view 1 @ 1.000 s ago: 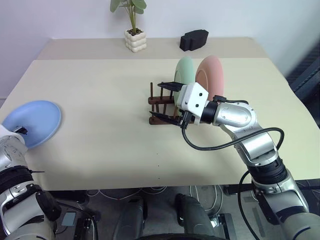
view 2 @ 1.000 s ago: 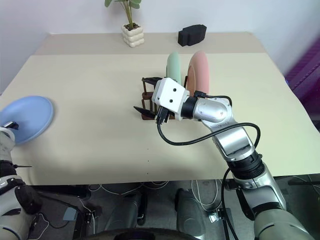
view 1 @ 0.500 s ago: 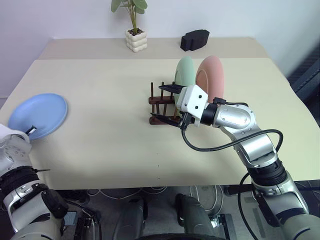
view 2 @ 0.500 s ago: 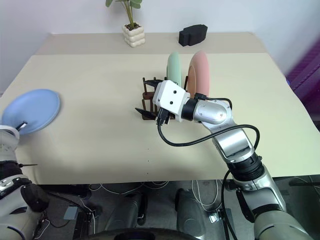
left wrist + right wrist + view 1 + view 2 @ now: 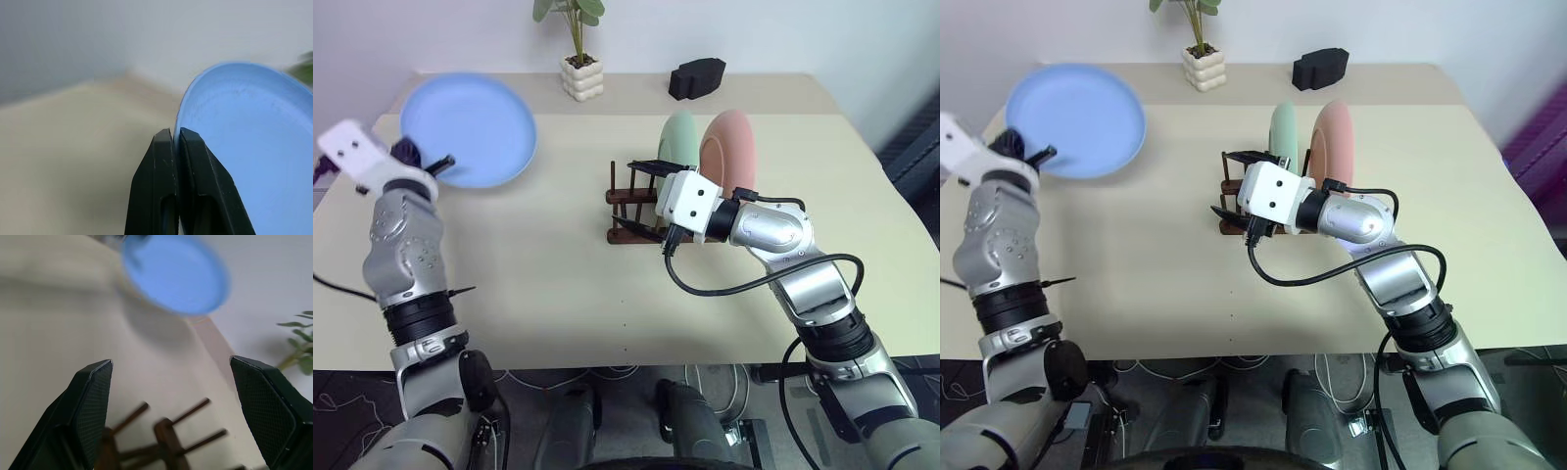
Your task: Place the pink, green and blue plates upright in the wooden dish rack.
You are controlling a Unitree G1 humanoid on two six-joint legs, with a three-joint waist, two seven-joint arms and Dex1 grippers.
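Observation:
My left gripper (image 5: 438,164) is shut on the rim of the blue plate (image 5: 470,127) and holds it in the air over the table's far left. In the left wrist view the closed fingers (image 5: 161,161) pinch the blue plate's (image 5: 254,147) edge. The green plate (image 5: 677,140) and the pink plate (image 5: 727,149) stand upright side by side in the wooden dish rack (image 5: 628,201) at mid-table. My right gripper (image 5: 622,196) is open, its fingers on either side of the rack's free pegs (image 5: 166,431), with nothing held.
A potted plant (image 5: 576,59) and a black object (image 5: 693,76) sit at the table's far edge. A black cable (image 5: 744,286) loops under my right forearm. Bare tabletop (image 5: 529,245) lies between the blue plate and the rack.
My left gripper has shut on the blue plate's rim and lifted it off the table's left edge, up and to the right. The right gripper has stayed at the rack.

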